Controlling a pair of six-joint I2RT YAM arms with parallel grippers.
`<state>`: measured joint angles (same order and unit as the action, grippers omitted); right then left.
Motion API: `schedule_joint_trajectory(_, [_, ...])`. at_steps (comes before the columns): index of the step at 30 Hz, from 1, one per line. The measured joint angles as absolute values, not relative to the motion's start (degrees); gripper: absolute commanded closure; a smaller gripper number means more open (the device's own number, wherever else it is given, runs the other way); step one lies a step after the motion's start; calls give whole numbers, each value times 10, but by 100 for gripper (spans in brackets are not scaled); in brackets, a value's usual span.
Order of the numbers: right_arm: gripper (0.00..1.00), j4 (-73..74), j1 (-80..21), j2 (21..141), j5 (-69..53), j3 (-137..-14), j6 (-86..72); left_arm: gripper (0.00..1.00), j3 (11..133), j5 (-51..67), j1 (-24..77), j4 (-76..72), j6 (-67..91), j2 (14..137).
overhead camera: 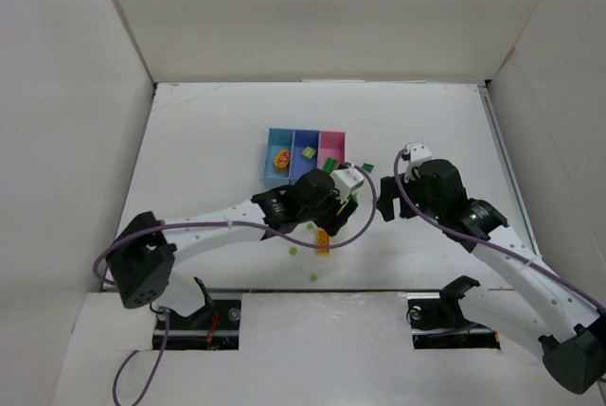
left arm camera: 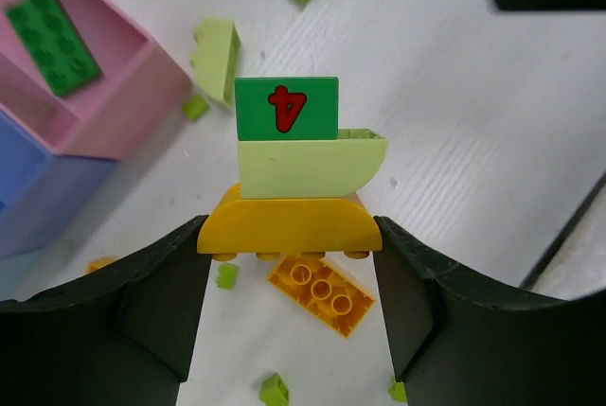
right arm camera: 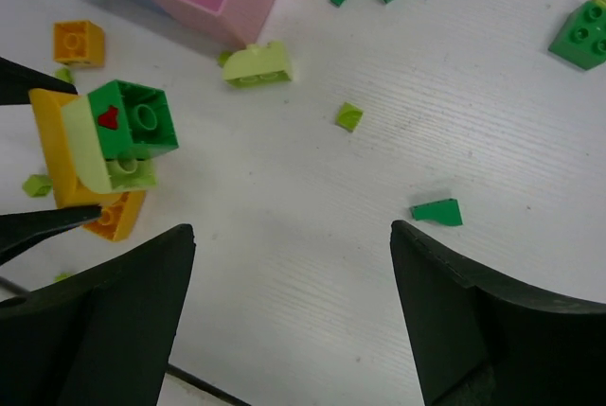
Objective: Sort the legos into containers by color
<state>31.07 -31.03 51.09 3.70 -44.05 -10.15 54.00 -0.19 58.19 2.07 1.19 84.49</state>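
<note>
**Held item.** The three-brick stack [left arm camera: 289,169] sits between the fingers of the left gripper [left arm camera: 291,240]. From bottom to top it consists of:
- a yellow-orange curved brick [left arm camera: 289,224]
- a lime green curved brick [left arm camera: 308,165]
- a dark green brick [left arm camera: 286,108] printed with a red mark

**Left gripper.** The jaws are clamped on the yellow-orange curved brick, with one finger touching each end.

**Position.** The stack is near the front of the containers [overhead camera: 306,132], on the pink bin [left arm camera: 114,94] side. It is behind and to the right of a flat orange brick [left arm camera: 322,294] that lies on the table [overhead camera: 208,141]. The stack is clear of that brick.

**Containers.**
- The light blue bin [overhead camera: 276,138] holds the round yellow-red piece [overhead camera: 281,158].
- The periwinkle bin [overhead camera: 303,138] holds a lime green piece [overhead camera: 308,152].
- The pink bin holds a dark green plate [left arm camera: 52,39].

**Loose parts.**
- A second lime green curved brick [left arm camera: 218,58] lies just beside the pink bin's wall.
- A small orange brick [right arm camera: 78,42] lies near the containers.
- A dark green wedge [right arm camera: 437,211] and a larger dark green piece [right arm camera: 587,37] lie well apart on the table to the right.
- Tiny lime fragments are scattered around the stack.

**Right gripper.** The right gripper [right arm camera: 294,264] has its jaws wide apart with nothing between them. It is over bare table to the right of the stack. In the top view it faces the left gripper at close range.
</note>
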Motion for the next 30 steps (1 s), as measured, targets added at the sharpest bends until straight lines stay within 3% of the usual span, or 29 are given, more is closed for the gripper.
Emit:
schedule_joint_trajectory(8, [6, 257, -236, 457, -219, -458, -103, 51, 493, 32, 591, 11, -49, 652])
schedule_joint_trajectory(15, [7, 190, -228, 509, -424, -507, -125, 51, 470, 35, 605, 30, -81, 621])
schedule_joint_trajectory(30, [13, 188, -239, 617, -485, -521, -133, 53, 469, 25, 617, 32, -100, 620])
